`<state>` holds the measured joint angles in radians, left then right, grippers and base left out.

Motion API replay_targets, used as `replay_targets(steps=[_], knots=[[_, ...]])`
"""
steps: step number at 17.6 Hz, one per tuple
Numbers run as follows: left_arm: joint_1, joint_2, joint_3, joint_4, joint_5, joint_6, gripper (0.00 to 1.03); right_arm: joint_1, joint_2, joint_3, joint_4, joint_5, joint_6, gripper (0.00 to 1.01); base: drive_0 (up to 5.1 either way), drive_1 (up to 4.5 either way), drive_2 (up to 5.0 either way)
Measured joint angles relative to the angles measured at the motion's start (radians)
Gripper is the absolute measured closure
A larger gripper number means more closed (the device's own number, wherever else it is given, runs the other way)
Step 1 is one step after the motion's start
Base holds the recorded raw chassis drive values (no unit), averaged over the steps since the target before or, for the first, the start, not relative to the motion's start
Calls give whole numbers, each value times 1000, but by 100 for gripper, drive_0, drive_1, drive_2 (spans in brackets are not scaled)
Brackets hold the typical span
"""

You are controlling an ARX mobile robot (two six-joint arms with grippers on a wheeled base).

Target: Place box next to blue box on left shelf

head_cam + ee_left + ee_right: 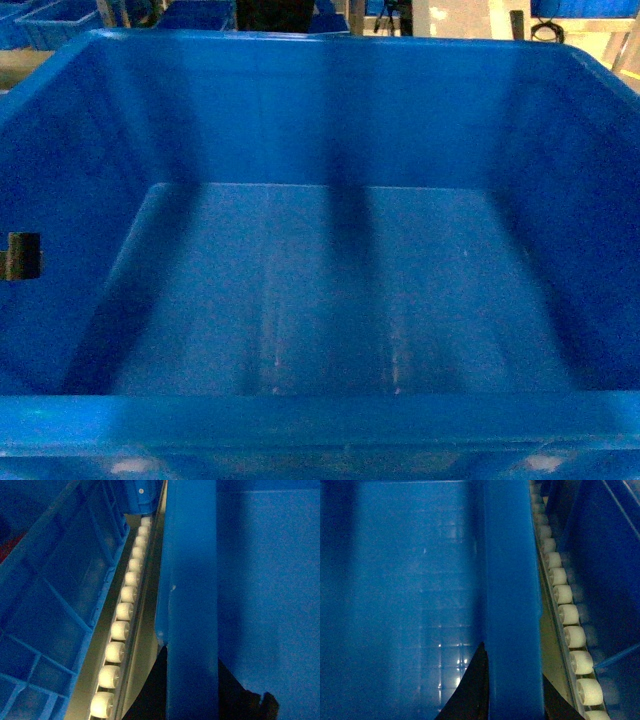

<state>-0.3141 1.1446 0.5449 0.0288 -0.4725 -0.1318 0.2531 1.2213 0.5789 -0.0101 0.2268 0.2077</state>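
- The box [320, 290] fills the head view, held by its side rims over the left shelf [120, 625], whose white rollers run just beside each wall
- The left gripper [192, 700] straddles the left rim, one dark finger on either side – clamped on it, by the look
- The right gripper [512, 695] clasps the right rim the same way
- A neighbouring blue box [45, 605] sits just across the roller rail
- To do this well – lower both sides evenly, keep the walls parallel to the rail, and seat the floor on the rollers before letting go
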Motion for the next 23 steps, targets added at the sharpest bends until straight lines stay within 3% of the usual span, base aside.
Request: replay_targets(steps=[7,11,12,13,14,17,19,20,21,22,23], knots=[[-1,127,55,-88,63,-68,92,-11,54,2,-18,4,-10,92,0,0,0],[0,151,74,-87,67,-58,92,-10,51,-2,-24,6,0,92,0,0,0],[-5,151,72,-68,47,-62,85,-2,46,-5,-23,21,2,86,0,0,0],[-21,151,62,-25,-21,-62,77,22,31,-9,0,75,-7,76,0,0,0],[-28,137,62,18,-50,-59,66,32,-15,-10,50,68,-3,65,0,0,0],[-19,24,48,174,-78,-63,31,113,-150,-3,234,116,-35,30,0,0,0],[-18,-14,9,259,-94,-39,8,128,-165,-17,296,158,-72,8,0,0,0],[-15,-36,-8,268,-121,-23,4,128,-177,-34,299,204,-99,2,0,0,0],[-11,-43,-8,273,-127,-18,5,127,-177,-36,299,211,-112,3,0,0,0],[-2,-39,-26,340,-94,4,7,126,-175,-50,359,200,-130,5,0,0,0],[37,-53,-97,514,55,41,18,105,-192,-115,517,133,-159,16,0,0,0]])
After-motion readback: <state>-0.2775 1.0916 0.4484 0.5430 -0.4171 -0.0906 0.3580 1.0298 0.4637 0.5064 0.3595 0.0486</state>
